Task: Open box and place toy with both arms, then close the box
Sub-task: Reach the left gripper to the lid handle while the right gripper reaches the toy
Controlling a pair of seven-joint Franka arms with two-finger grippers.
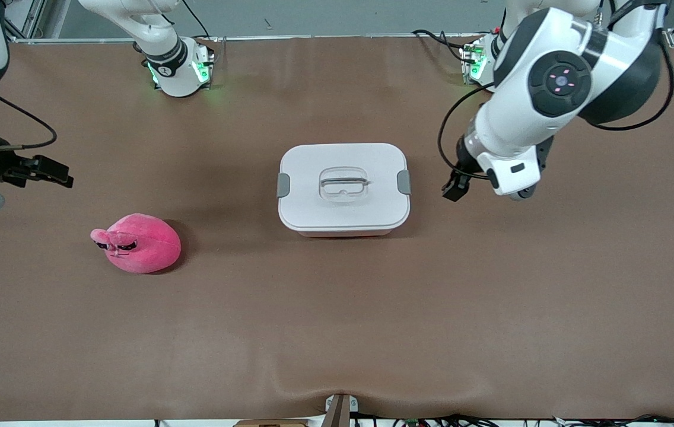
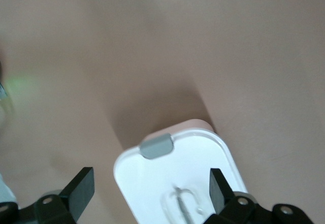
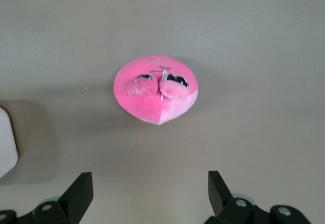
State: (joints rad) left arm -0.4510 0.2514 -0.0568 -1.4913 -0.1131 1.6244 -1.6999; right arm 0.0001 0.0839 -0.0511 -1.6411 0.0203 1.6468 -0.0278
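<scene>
Brown matting covers the table point(image 1: 337, 332), on which a white-lidded box point(image 1: 343, 188) is seen at the centre, its lid still clipped down by a grey clip point(image 1: 283, 185) at each short end and its recessed handle point(image 1: 343, 182) untouched. The box's long axis is laid along the line between the two arms' ends of the table, so that one clip is turned toward each arm.

The left pincer point(image 1: 454, 190) is held in the air just beside the box's end toward the left arm, fingers spread wide and nothing gripped; in the left wrist view the nearer clip point(image 2: 157, 146) and the lid are framed between its spread fingers point(image 2: 81, 188). This arm is judged the nearer to the box, and the recessed handle on the lid appears the likeliest first contact.

The pink plush toy point(image 1: 137, 243) is set on the table toward the right arm's end, nearer the front camera than the box and well apart from it, its snout turned away from the box. The right pincer point(image 1: 46, 172) is held above the table at that same end, released and empty; the right wrist view shows the toy point(image 3: 156, 89) lying ahead of the open fingers point(image 3: 78, 196), not yet between them.

By the look of things, the opening of the box has not begun.
</scene>
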